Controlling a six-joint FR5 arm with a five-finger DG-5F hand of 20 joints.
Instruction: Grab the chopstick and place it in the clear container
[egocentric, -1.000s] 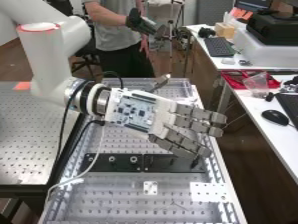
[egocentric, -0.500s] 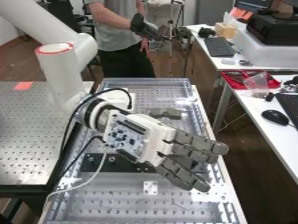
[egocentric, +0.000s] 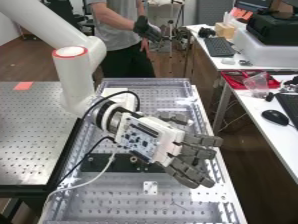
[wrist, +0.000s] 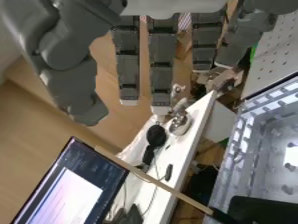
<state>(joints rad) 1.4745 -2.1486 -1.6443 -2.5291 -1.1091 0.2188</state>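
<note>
Above the perforated tray, the hand (egocentric: 154, 142) hangs with fingers extended towards the high view's right and its thumb apart on the far side. From the wrist, the hand (wrist: 160, 70) has straight, spread fingers with nothing between them. Past the fingertips, the thin pale wooden chopstick (wrist: 156, 181) runs slanting, not touched by the hand; one end meets a black piece (wrist: 256, 209). A clear-walled tray (egocentric: 149, 80) with a metal perforated floor lies under the hand; its ribbed wall (wrist: 234, 150) lies beside the chopstick's lower end.
A black bar (egocentric: 110, 163) lies across the tray under the hand. The perforated metal table (egocentric: 30, 135) is at left. On the white desk (egocentric: 256, 107) at right are a red tray and a mouse. Cables hang from the wrist.
The hand has moved towards the bench's near end, then a little to the right, and has turned. Its thumb has swung to another angle, and the fingers stay extended.
</note>
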